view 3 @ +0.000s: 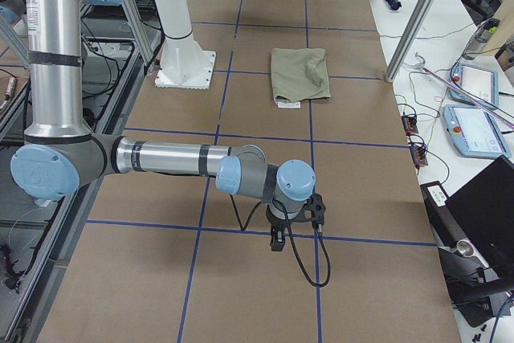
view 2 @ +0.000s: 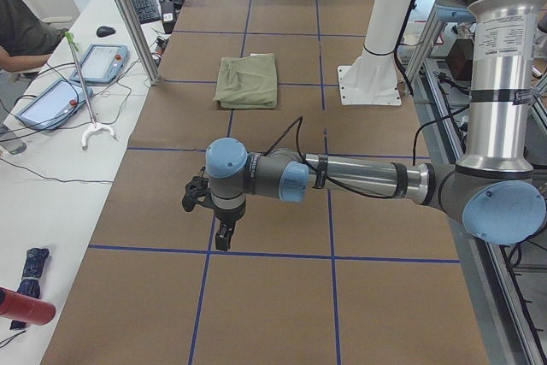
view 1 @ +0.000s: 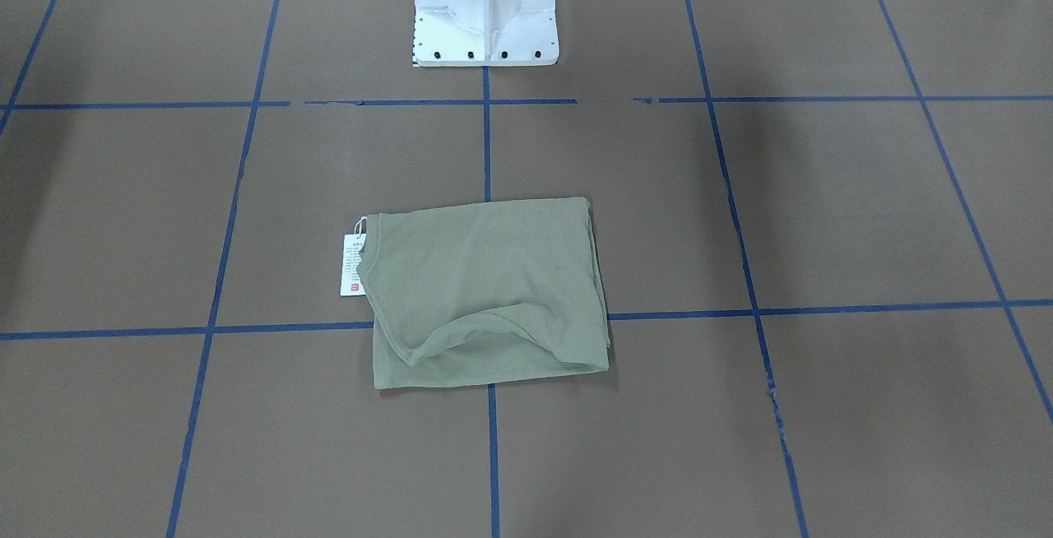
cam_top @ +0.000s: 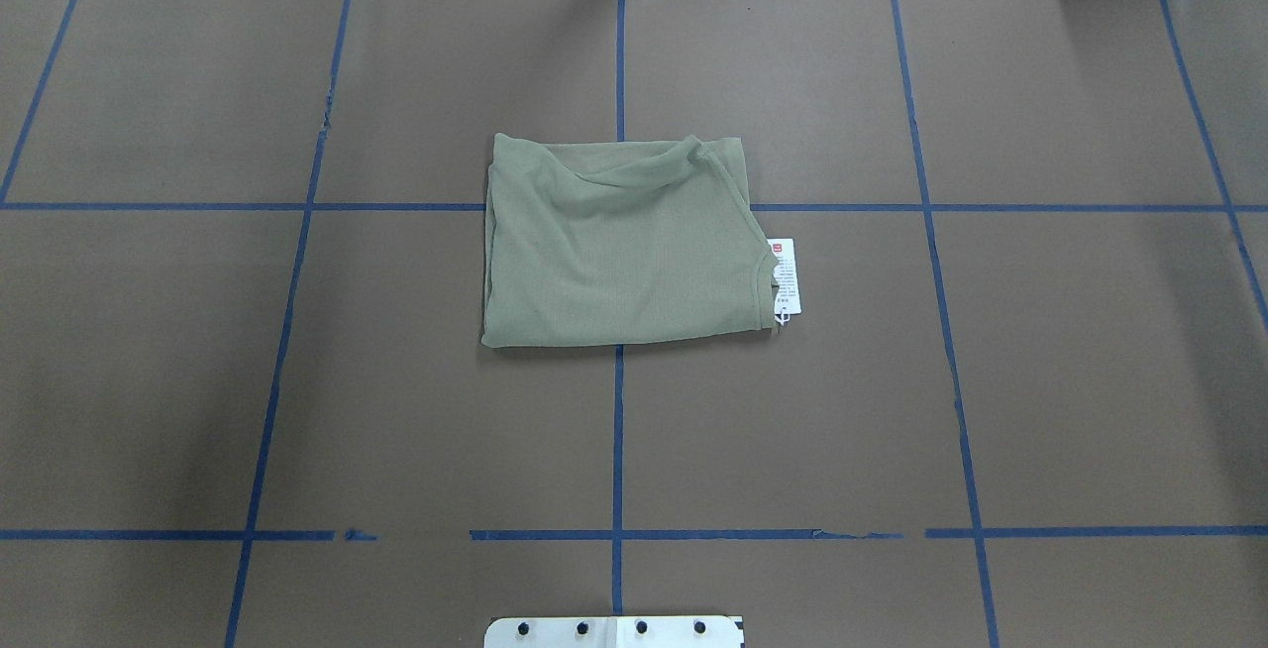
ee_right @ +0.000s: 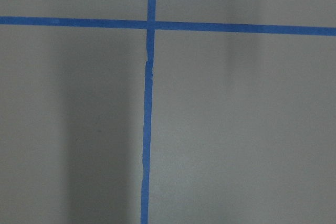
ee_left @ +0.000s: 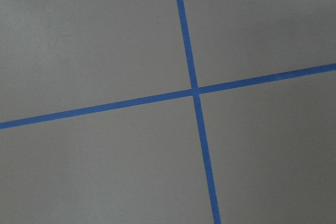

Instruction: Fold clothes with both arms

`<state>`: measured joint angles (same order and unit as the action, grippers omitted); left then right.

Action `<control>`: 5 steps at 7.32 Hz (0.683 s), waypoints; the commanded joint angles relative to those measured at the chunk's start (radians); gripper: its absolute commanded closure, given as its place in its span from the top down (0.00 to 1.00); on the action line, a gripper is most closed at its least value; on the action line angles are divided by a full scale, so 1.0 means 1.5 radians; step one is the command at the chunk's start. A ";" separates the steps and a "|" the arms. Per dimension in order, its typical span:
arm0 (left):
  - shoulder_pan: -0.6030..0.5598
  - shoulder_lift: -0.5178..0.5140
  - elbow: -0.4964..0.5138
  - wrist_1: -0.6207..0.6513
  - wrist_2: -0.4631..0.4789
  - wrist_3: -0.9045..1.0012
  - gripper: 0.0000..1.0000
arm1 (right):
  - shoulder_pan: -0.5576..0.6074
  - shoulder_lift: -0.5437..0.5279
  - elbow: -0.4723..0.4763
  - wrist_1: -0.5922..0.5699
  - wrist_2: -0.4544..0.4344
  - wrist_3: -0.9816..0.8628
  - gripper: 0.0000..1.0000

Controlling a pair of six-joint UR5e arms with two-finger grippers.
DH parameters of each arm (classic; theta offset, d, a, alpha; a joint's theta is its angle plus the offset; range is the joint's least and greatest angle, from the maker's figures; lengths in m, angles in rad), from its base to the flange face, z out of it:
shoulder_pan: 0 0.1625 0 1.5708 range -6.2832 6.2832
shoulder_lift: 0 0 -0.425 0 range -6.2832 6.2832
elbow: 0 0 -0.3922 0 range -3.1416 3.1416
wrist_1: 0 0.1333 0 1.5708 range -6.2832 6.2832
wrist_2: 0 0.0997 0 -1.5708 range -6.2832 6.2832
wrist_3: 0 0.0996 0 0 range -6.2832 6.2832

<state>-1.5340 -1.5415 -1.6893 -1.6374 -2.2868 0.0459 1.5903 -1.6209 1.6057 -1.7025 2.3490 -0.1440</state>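
The pale sage-green shirt [cam_top: 619,242] lies folded into a rough rectangle on the brown table, also in the front view [view 1: 489,291] and both side views [view 2: 248,81] [view 3: 300,74]. Its white hang tag [cam_top: 785,276] sticks out at the neck side [view 1: 354,265]. My left gripper [view 2: 224,235] hangs over the table's left end, far from the shirt. My right gripper [view 3: 277,240] hangs over the right end, also far from it. Both show only in side views, and both are open. Both wrist views show only bare table.
The white pedestal base [view 1: 485,7] stands behind the shirt. Blue tape lines [cam_top: 617,430] grid the brown table cover. A side bench holds tablets [view 2: 108,61] and a person sits there [view 2: 21,23]. The same bench carries a black device.
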 commanded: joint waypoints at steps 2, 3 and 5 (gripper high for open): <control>0.000 0.002 -0.016 0.002 0.001 0.001 1.00 | 0.012 -0.031 0.024 0.005 0.002 0.014 1.00; 0.000 0.002 -0.018 0.002 0.001 0.001 1.00 | 0.011 -0.031 0.050 0.005 0.002 0.058 1.00; 0.000 0.002 -0.024 0.002 0.002 0.001 1.00 | 0.010 -0.028 0.076 0.020 0.001 0.113 1.00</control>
<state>-1.5340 -1.5387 -1.7179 -1.6338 -2.2846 0.0475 1.6058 -1.6634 1.6988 -1.6888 2.3506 -0.0131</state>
